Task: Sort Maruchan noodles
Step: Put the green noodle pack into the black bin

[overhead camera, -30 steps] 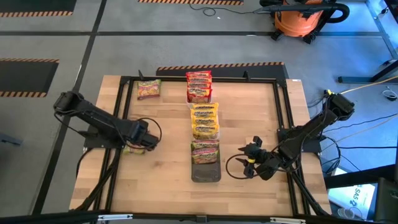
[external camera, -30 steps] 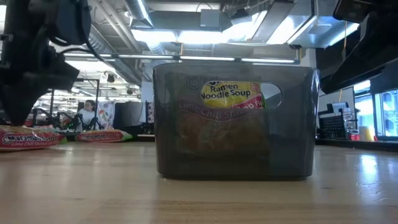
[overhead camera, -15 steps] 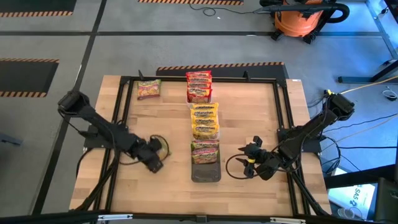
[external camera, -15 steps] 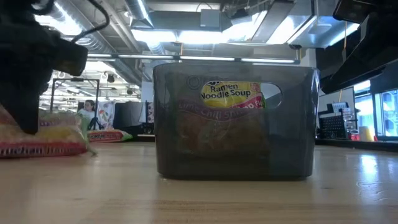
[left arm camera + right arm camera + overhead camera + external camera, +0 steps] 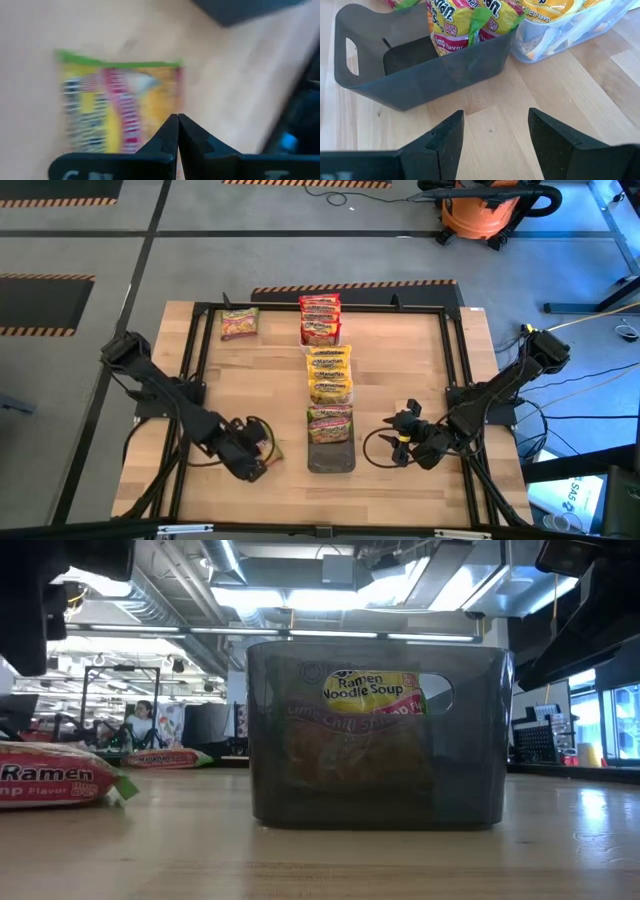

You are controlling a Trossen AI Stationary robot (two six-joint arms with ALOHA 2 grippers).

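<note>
A green-and-pink Maruchan noodles packet [image 5: 267, 442] lies near the table's front, left of the dark tray [image 5: 331, 463]. It also shows in the left wrist view [image 5: 115, 105] and at the left of the low view [image 5: 55, 783]. My left gripper [image 5: 258, 456] is shut, with its fingertips [image 5: 177, 120] in the air above this packet. The dark tray [image 5: 420, 80] holds upright green-and-pink packets [image 5: 465, 25]. Right of that tray my right gripper [image 5: 398, 442] waits open above bare wood, with nothing between its fingers [image 5: 495, 125]. My left gripper has its shut fingers above the packet. They come slanting down from the table's near left. The fingers do not touch the packet. In the low view the packet lies flat, its underside on the table.
Behind the dark tray, a clear tray [image 5: 329, 373] holds yellow packets. Farther back stand red packets [image 5: 320, 318]. One loose packet [image 5: 240, 323] lies at the far left. A black frame rail [image 5: 195, 360] runs round the tabletop. Bare wood lies left and right of the tray row.
My left gripper has swung from the table's left side toward the near edge and the dark tray, rolling as it went. The green-and-pink packet has gone along with it, turning about. It was tilted up half a second ago and lies flat now.
</note>
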